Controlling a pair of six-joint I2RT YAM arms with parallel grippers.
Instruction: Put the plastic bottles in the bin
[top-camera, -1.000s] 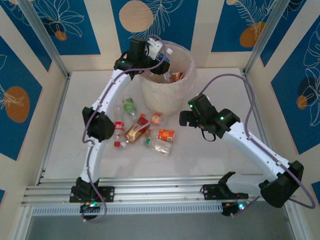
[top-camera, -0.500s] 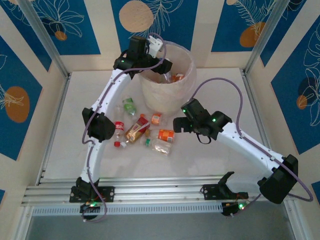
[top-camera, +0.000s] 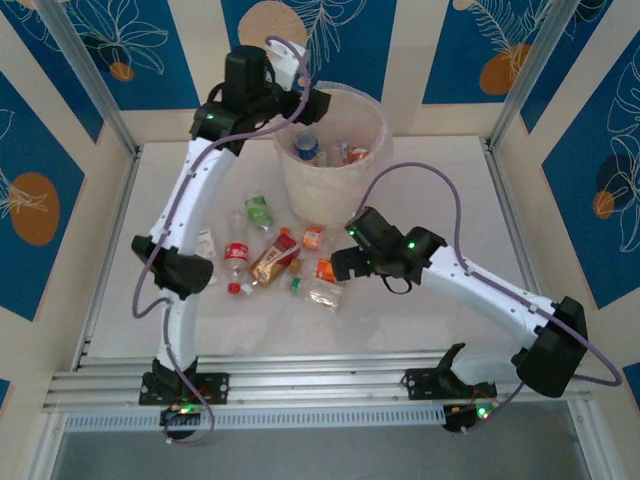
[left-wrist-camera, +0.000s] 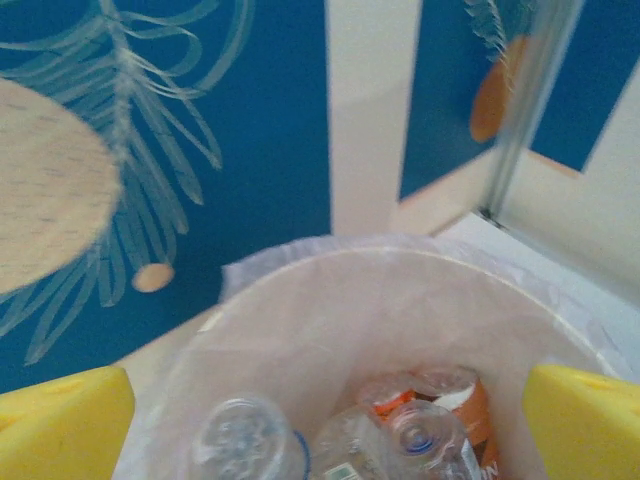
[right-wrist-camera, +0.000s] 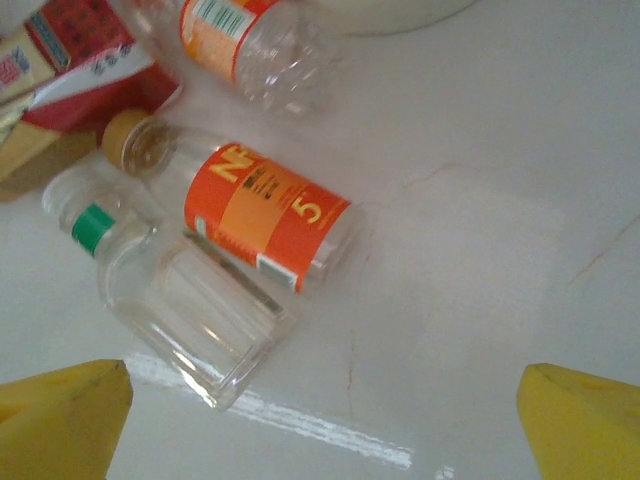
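The bin (top-camera: 332, 195) stands at the far side of the table (top-camera: 440, 190), a thin liner showing at its rim. The left gripper (top-camera: 305, 103) hangs over the bin's far-left rim, jaws spread wide with nothing between them. In its wrist view the yellow fingers (left-wrist-camera: 60, 425) sit at either side of the bin's mouth. The binned bottles (left-wrist-camera: 420, 430) lie well below and between them (one clear with a blue ring at the neck, one with an orange label). None of them touches a finger.

The right gripper (top-camera: 340, 264) is low over the table on the near side of the bin, at the right end of the loose bottles. Its jaws are also wide and empty. In its wrist view there is bare table between the yellow fingertips (right-wrist-camera: 60, 415). The orange bottle (right-wrist-camera: 265, 215) lies on its side just ahead of the jaws, bronze cap at the far end, off-centre toward one finger and apart from both. The clear bottle (right-wrist-camera: 185, 300), green-capped, lies alongside it and seems to touch it. Its base is just beyond that same fingertip. A second orange-labelled bottle (right-wrist-camera: 245, 40) lies farther on, nearer the bin.

More lie to the near left of the bin, among them a green-labelled bottle (top-camera: 258, 210) and a red-labelled bottle (top-camera: 237, 255).
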